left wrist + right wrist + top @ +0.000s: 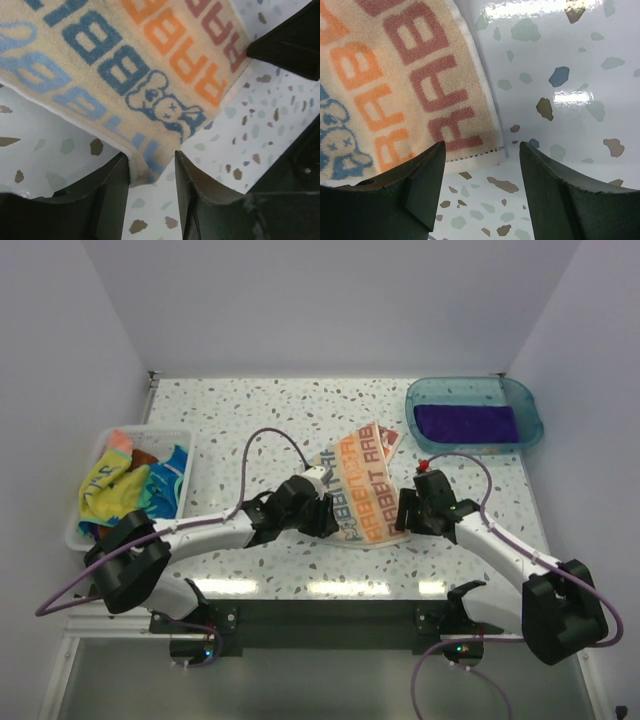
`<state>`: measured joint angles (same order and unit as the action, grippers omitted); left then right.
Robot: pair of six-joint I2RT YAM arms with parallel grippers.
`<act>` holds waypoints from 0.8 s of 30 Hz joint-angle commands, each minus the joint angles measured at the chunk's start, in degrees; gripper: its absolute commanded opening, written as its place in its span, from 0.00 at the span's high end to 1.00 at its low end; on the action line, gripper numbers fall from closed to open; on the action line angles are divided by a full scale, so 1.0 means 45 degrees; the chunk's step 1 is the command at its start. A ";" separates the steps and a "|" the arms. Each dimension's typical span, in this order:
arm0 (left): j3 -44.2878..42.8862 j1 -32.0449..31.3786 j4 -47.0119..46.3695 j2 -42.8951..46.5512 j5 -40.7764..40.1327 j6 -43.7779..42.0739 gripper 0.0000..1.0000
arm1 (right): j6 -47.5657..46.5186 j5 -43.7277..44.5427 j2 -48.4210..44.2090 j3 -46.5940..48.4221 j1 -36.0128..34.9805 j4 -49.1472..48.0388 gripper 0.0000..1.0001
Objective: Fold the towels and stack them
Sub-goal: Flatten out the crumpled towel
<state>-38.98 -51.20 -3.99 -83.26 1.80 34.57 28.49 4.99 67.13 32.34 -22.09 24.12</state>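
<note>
- left gripper [151,159] is narrow, around the RABBIT towel's lower corner but not gripping it
- right gripper [481,147] is wide and holding nothing, towel edge at upper left of it

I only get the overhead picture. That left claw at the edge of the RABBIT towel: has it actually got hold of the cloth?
Observer: No. In its wrist view the left gripper has a corner of the towel between its fingers, but the cloth touches only the left one.
Operator: And the right claw?
Observer: The right gripper is open. Its wrist view shows the fingers apart, with the towel's other near corner just ahead of them and nothing gripped.
Operator: Is there anything on the towel besides letters?
Observer: Yes, a rabbit drawing in blue outline with crosses for eyes, close to the corner between the left gripper's fingers.
</note>
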 commanded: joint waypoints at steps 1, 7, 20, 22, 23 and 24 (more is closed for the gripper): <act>-0.1569 -0.0087 0.2071 0.0999 0.0945 0.1280 0.55 | -0.0100 0.0393 -0.0738 0.0177 0.0123 0.0148 0.36; -0.1826 -0.0087 0.3305 0.1940 0.1807 0.2884 0.53 | -0.0393 0.0551 -0.1071 0.0392 0.0162 0.0499 0.35; -0.0439 -0.0243 0.4734 0.0868 0.0732 0.3315 0.33 | -0.0472 0.0765 -0.0272 0.0704 0.0162 0.1417 0.36; -0.0652 -0.0379 0.4675 0.0381 0.0654 0.3315 0.34 | -0.0413 0.0784 0.0003 0.0705 0.0162 0.1418 0.36; -0.0750 -0.0515 0.4733 0.0223 0.0557 0.3295 0.35 | -0.0355 0.0920 0.0061 0.0743 0.0162 0.1437 0.36; -0.0867 -0.0575 0.4811 -0.0049 0.0440 0.3295 0.35 | -0.0355 0.1018 0.0178 0.0782 0.0162 0.1456 0.36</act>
<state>-40.95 -52.58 17.61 -81.32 5.30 48.73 26.57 7.11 67.09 33.63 -21.65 29.85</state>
